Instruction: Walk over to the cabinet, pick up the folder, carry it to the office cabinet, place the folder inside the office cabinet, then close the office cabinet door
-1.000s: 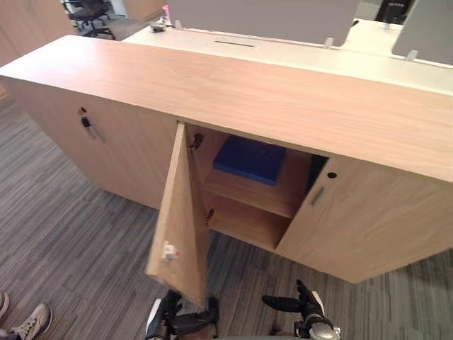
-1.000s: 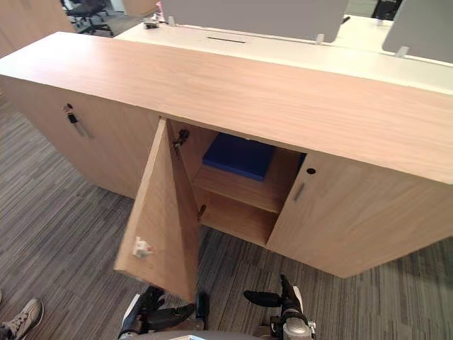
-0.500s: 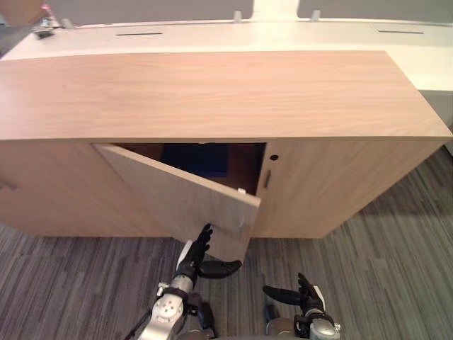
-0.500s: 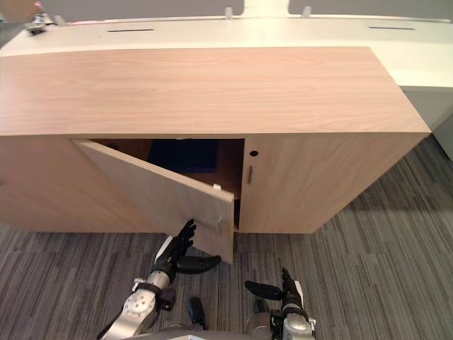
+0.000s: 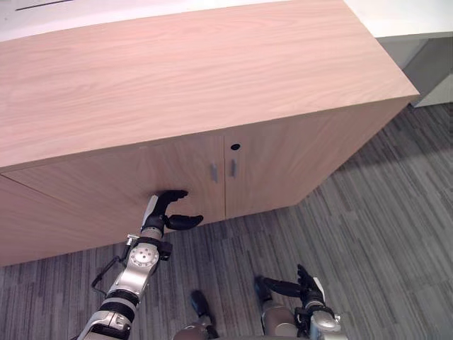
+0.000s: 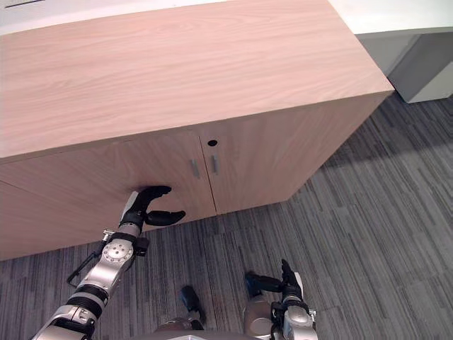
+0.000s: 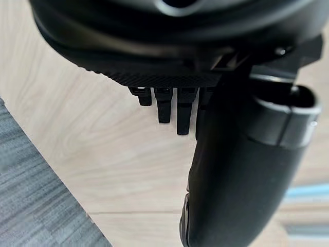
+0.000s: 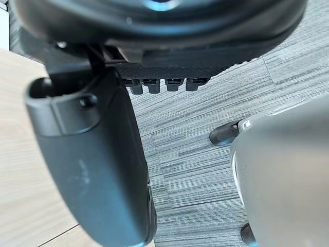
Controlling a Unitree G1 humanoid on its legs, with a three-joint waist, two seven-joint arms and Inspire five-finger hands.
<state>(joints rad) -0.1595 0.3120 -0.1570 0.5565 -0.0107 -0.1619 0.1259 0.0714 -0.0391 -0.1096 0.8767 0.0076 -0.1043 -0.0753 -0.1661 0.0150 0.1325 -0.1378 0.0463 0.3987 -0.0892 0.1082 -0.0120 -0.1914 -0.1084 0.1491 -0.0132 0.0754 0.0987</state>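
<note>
The left hand (image 5: 167,210) is spread, its straight fingers laid against the flat light-wood cabinet door (image 5: 134,180) and its thumb standing off beside them, pinching nothing. Up and to the right of that hand, at the door's free edge, is a small upright metal handle (image 5: 214,171), and just past it the neighbouring door (image 5: 283,159), with which the first panel lies flush. The folder is hidden, presumably behind these doors. The right hand (image 5: 300,287) hangs low over the grey striped carpet (image 5: 382,234), relaxed and empty. I judge the door stiff, hinged and light to swing. A flat push near the handle edge should do, and no grasp is needed.
</note>
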